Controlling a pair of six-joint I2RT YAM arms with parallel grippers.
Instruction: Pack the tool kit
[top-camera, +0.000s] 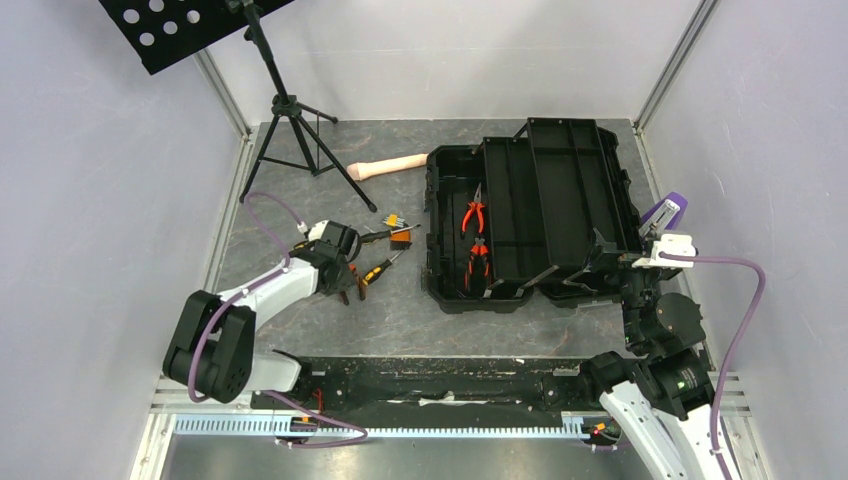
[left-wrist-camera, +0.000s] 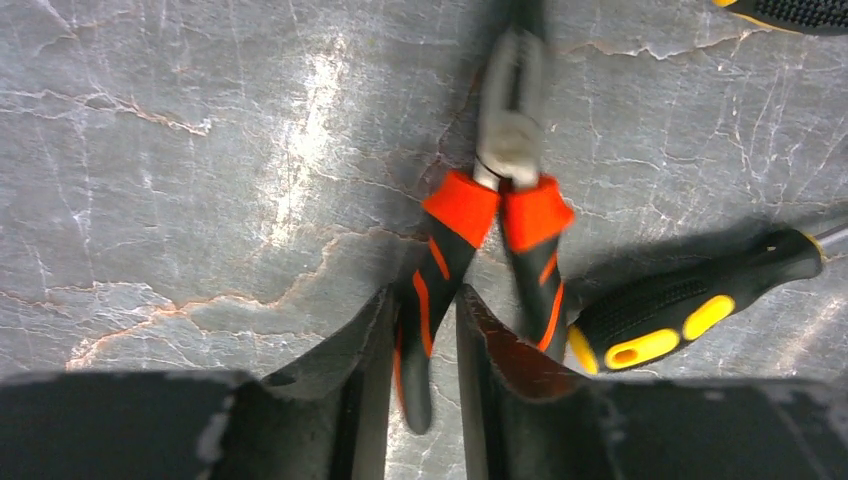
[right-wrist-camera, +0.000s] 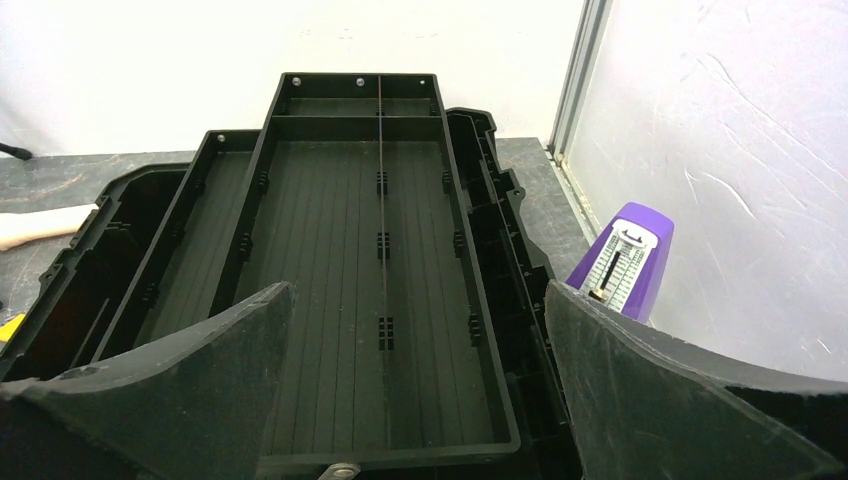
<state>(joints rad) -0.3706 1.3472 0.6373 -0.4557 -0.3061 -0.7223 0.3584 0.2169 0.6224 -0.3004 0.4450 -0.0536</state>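
Step in hand: pickup of the loose pliers (left-wrist-camera: 462, 208), lying on the table (top-camera: 400, 320) left of the toolbox (top-camera: 560, 190). The left gripper (left-wrist-camera: 425, 305) is set down over them, with one handle between the fingers (left-wrist-camera: 350, 350) and the other handle outside. The jaws stand narrow around that handle, but a sliver of table shows on one side. Whether it is clenched cannot be told.

Next move, as judged: grip to be confirmed, then the pliers lifted, carried over the toolbox's left wall and set in its left bay, where other pliers (top-camera: 473, 215) are already laid. With only one handle gripped, swing or slip is to be expected, so a slow lift is called for.

In the way: a screwdriver (left-wrist-camera: 680, 310) lies just beside the free handle, perhaps touching it, and could be dragged along. A second screwdriver (top-camera: 385, 235) lies between the pickup spot and the toolbox, so height is needed on the carry.

The right gripper (right-wrist-camera: 418, 290) is held at the toolbox's right side, jaws spread wide with nothing between them, aimed along the open tray.

Also noted: a purple gadget (right-wrist-camera: 625, 260) just right of the toolbox, a beige handle (top-camera: 385, 167) off its far-left corner, and a tripod (top-camera: 290, 120) further left. None is judged to be on the carry path.
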